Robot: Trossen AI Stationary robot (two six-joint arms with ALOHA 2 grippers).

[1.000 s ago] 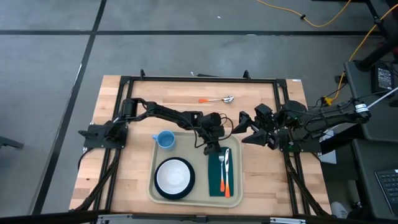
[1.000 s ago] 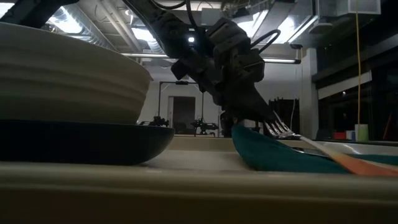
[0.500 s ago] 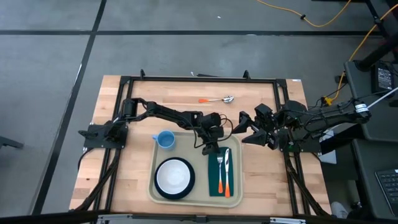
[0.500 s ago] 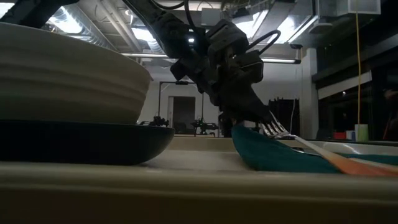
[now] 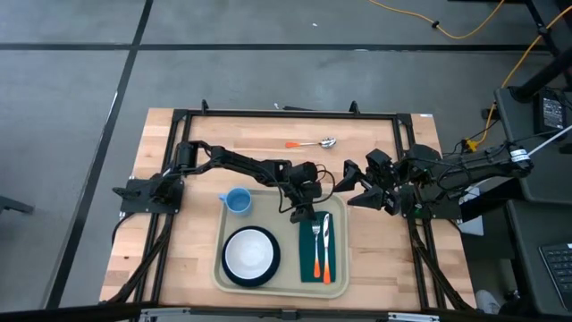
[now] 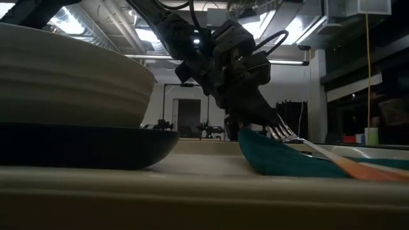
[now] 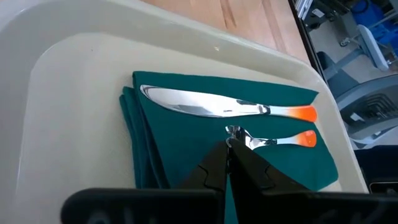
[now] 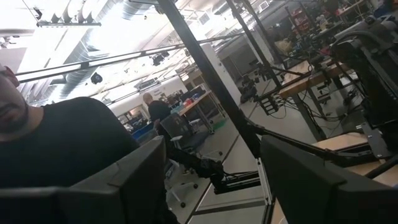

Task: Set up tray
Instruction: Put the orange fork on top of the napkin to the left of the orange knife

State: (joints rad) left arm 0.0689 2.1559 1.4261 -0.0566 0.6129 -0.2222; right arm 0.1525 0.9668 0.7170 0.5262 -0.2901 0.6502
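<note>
High view: tray sits at the near middle of the table. On it: blue cup at the far-left corner, bowl on a dark plate near-left, green napkin down the right side with fork and knife on top, orange handles toward the near edge. Left gripper hovers at the napkin's far end, by the fork tines. Spoon is off the tray, well apart on the far side of the table. Right gripper is parked just off the tray's far-right corner. Against a second ago, the fork has shifted left on the napkin and now lies parallel to the knife; nothing moved in the last half second.

Low view: left gripper is down at the fork's tines, on the napkin's raised edge. Same pose as half a second ago.

Left wrist view: fingers are pinched together, tips right at the fork's tines; can't tell if they grip it or just touch. Knife lies beside the fork, apart from it.

Right wrist view: looks out into the room, a person close by; fingers spread wide, nothing between them.

My read: fork placement is basically done, the nudge squared it up. Spoon looks like the last piece to bring in.
</note>
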